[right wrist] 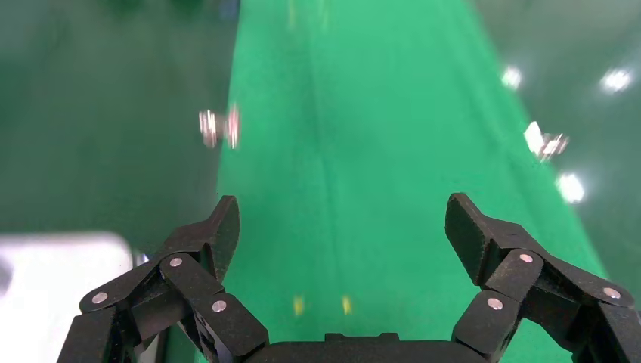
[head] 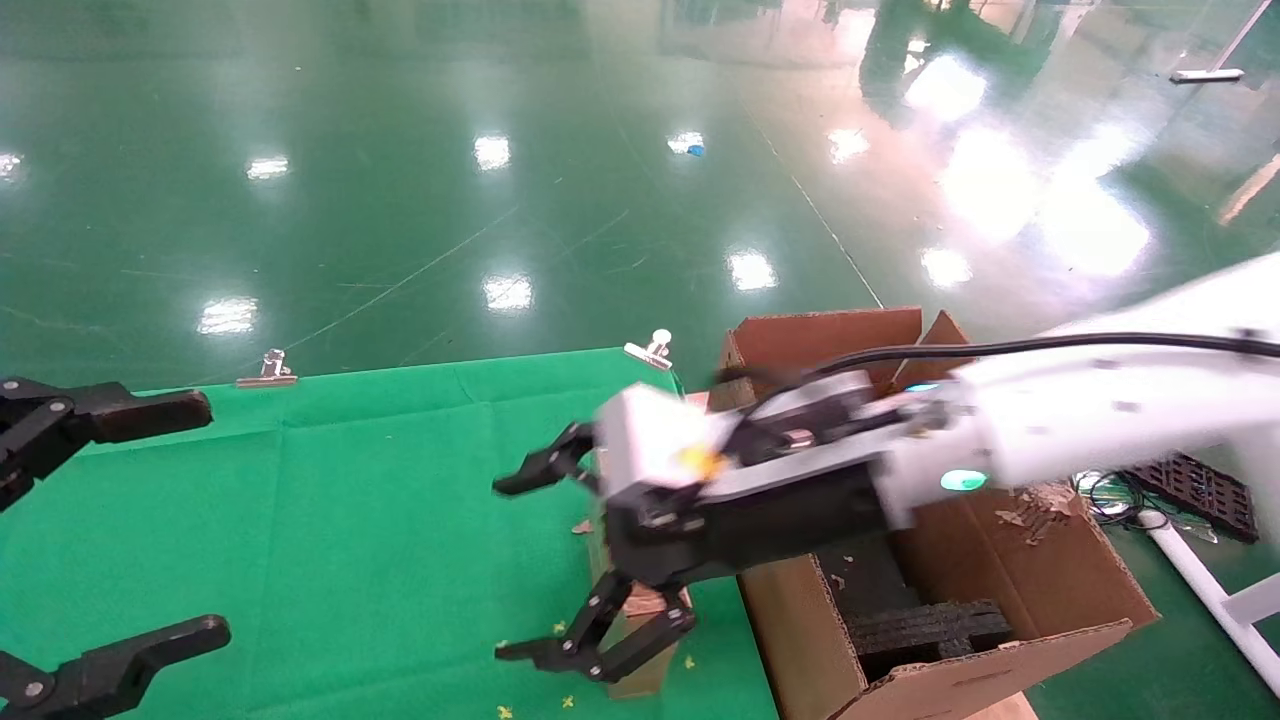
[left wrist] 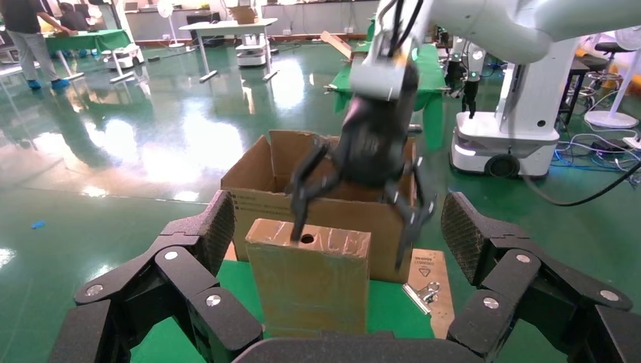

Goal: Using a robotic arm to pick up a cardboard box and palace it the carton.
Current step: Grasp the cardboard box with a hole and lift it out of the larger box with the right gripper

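The cardboard box (left wrist: 310,280) stands upright on the green cloth at the table's right edge, its round hole (left wrist: 307,238) in the narrow top face. In the head view only its lower part (head: 645,682) shows under the gripper. The white robotic arm reaches in from the right. My right gripper (head: 530,570) (left wrist: 349,240) hangs open, fingers reaching left past the box. Its own view shows the right gripper (right wrist: 342,215) open over bare cloth. The carton (head: 1040,580) (left wrist: 257,200) stands just right of the box. My left gripper (head: 210,520) (left wrist: 336,227) rests open at the table's left.
Black foam blocks (head: 930,625) lie inside the carton. Metal binder clips (head: 268,370) (head: 652,350) (left wrist: 423,291) pin the cloth's edges. A white pipe frame (head: 1200,585) and a black grid mat (head: 1200,492) lie on the floor right of the carton.
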{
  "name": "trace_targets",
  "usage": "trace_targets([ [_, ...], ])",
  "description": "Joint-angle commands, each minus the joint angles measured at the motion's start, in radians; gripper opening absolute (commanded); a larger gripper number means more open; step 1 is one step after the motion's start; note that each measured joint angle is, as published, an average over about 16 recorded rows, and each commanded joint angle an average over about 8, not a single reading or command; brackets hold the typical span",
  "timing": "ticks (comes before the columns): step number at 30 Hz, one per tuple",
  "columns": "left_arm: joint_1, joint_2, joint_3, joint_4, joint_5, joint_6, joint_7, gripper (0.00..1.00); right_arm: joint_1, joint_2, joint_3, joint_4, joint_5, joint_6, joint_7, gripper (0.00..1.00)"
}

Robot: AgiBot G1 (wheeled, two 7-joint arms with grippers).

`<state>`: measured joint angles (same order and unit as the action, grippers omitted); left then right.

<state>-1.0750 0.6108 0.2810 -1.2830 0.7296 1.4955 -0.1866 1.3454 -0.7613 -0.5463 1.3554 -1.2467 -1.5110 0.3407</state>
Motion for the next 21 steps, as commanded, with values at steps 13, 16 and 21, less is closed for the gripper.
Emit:
trace_targets([
  [13,0.000,0.000,0.001,0.000,-0.001,0.000,0.001,1.00,0.413,-0.200,-0.357,-0.002,-0.384,-0.071,0.275,1.00],
  [16,0.000,-0.001,0.001,0.000,-0.001,-0.001,0.001,1.00,0.515,-0.202,-0.448,-0.002,-0.380,-0.076,0.319,1.00],
  [21,0.000,-0.001,0.002,0.000,-0.001,-0.001,0.001,1.00,0.650,-0.206,-0.620,-0.001,-0.368,-0.075,0.362,1.00],
])
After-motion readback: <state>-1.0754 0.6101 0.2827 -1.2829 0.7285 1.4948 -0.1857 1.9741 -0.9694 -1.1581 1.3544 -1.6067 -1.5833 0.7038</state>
